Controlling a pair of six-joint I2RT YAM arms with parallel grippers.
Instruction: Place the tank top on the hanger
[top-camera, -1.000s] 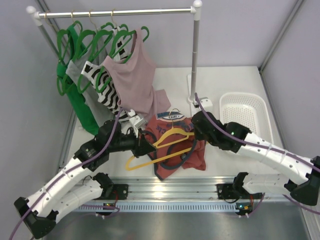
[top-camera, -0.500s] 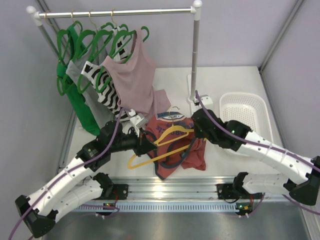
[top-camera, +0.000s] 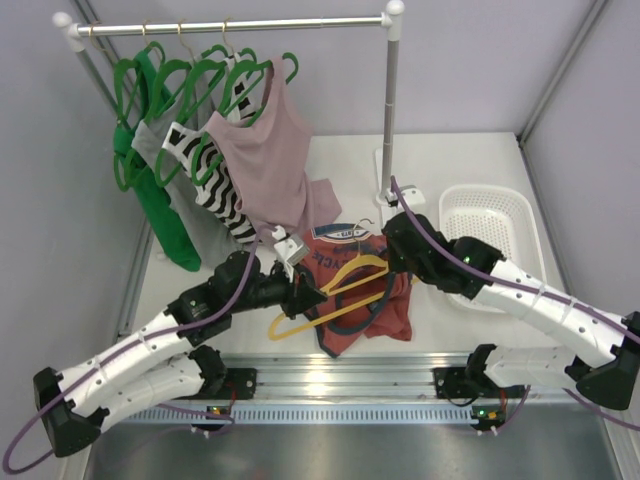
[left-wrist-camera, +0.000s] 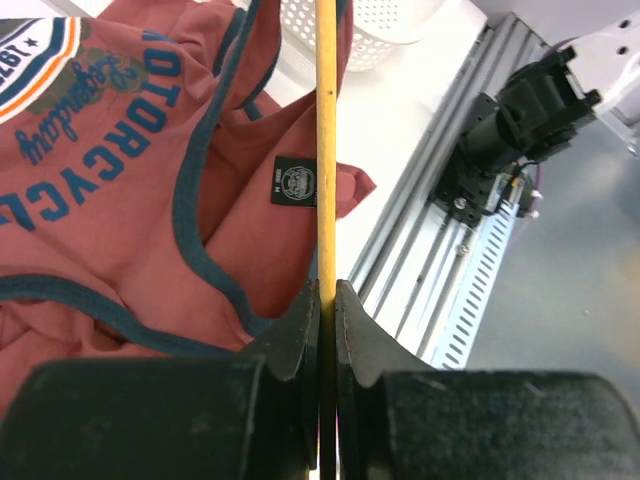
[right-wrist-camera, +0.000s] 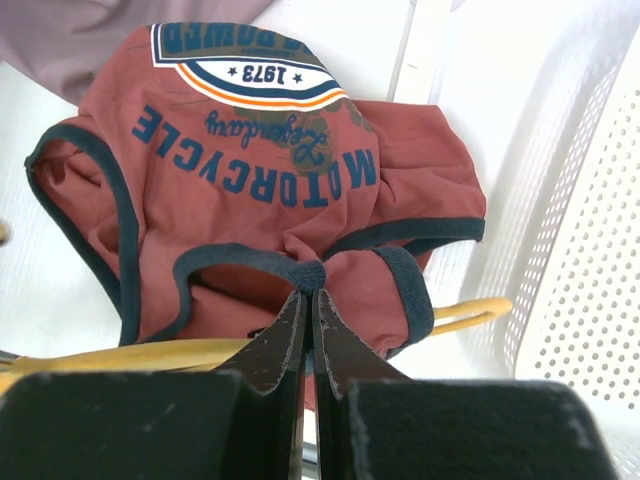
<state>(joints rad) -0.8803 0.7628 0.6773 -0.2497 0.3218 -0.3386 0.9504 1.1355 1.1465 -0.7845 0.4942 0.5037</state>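
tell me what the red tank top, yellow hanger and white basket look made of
The tank top: soft matte knit fabric, probably cotton jersey; it wrinkles and folds, with a printed logo. The hanger: thin rod of smooth, evenly yellow material, likely plastic. The basket: white moulded plastic, judging by its regular perforated walls.

hanger (top-camera: 346, 273) end through tank top (top-camera: 391, 317) strap

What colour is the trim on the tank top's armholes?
Dark navy trim on the rust-red tank top; clearest in the right wrist view.
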